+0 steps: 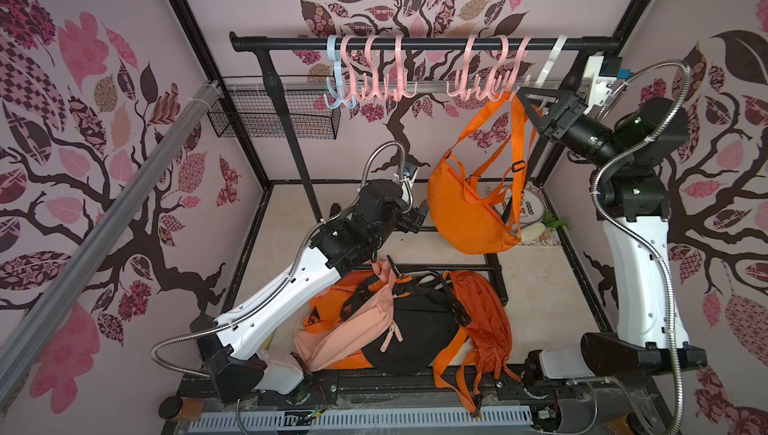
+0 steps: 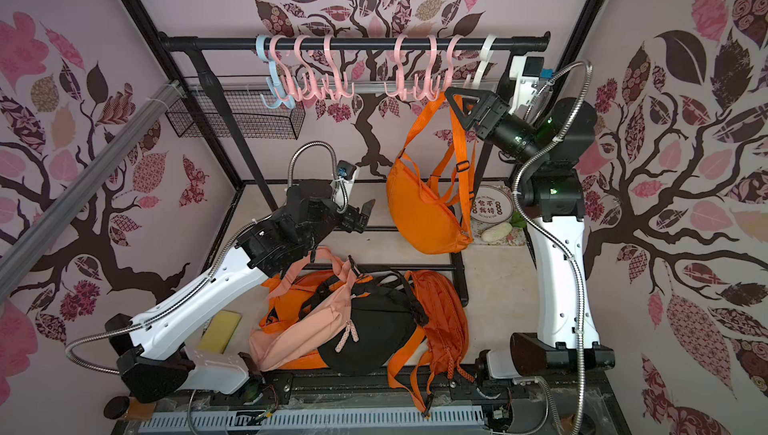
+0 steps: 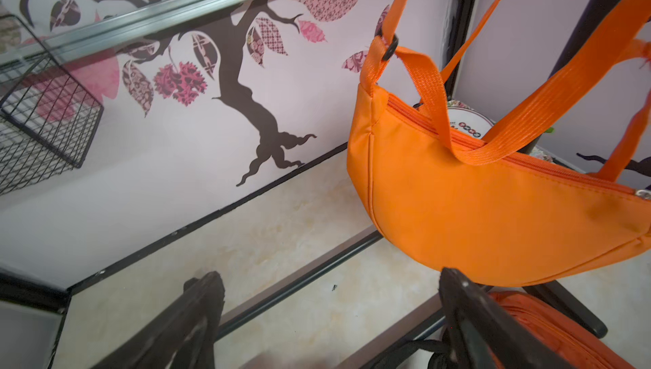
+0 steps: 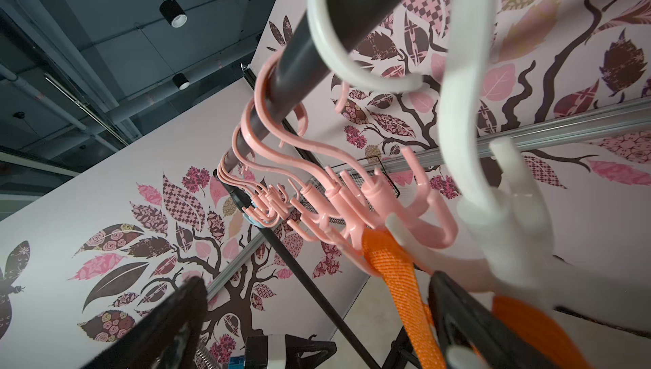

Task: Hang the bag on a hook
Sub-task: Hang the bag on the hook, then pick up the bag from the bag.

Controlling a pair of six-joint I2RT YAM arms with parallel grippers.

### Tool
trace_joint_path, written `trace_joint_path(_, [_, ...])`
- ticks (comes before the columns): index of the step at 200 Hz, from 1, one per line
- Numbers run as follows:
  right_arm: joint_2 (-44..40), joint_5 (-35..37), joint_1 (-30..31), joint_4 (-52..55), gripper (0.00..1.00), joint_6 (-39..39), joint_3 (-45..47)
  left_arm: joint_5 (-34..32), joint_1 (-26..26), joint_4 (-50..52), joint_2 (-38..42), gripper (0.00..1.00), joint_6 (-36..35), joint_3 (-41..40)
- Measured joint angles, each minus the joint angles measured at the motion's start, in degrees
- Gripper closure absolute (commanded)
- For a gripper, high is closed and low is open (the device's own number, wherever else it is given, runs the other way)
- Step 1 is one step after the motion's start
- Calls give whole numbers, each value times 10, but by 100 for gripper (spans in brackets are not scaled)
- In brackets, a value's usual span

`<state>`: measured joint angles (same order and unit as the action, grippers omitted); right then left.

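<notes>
An orange crescent bag (image 1: 465,212) (image 2: 424,212) (image 3: 493,215) hangs in the air below the black rail (image 1: 415,43). Its orange strap (image 4: 394,272) is looped over a pink hook (image 1: 496,92) (image 2: 432,92) (image 4: 433,229). My right gripper (image 1: 524,98) (image 2: 453,98) (image 4: 317,281) is up at that hook and open. The strap runs down between its jaws, close to one finger, and is not pinched. My left gripper (image 1: 419,212) (image 2: 365,208) (image 3: 329,274) is open and empty, just left of the bag's lower edge.
More pink hooks, a blue hook (image 1: 332,80) and a white hook (image 1: 555,59) hang on the rail. A wire basket (image 1: 274,115) is on the back left. A pile of peach, black and orange bags (image 1: 399,320) lies at the front, and a plate (image 1: 528,204) at the back right.
</notes>
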<state>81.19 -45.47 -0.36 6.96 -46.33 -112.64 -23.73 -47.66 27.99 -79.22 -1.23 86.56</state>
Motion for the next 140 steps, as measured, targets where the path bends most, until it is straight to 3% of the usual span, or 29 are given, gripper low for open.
trace_joint_path(56, [-99, 73, 0, 24, 0, 63, 53, -52, 0, 15, 116, 2, 32, -153])
trace_joint_path(85, [-134, 76, 1, 23, 0, 73, 78, -68, 0, 12, 173, 2, 38, -209])
trace_joint_path(111, [-111, 61, 1, 21, 0, 54, 68, -71, 0, 9, 184, 2, 43, -229])
trace_joint_path(140, [-23, 43, 2, 56, 0, 12, -22, -70, 0, 6, 168, 2, 47, -238])
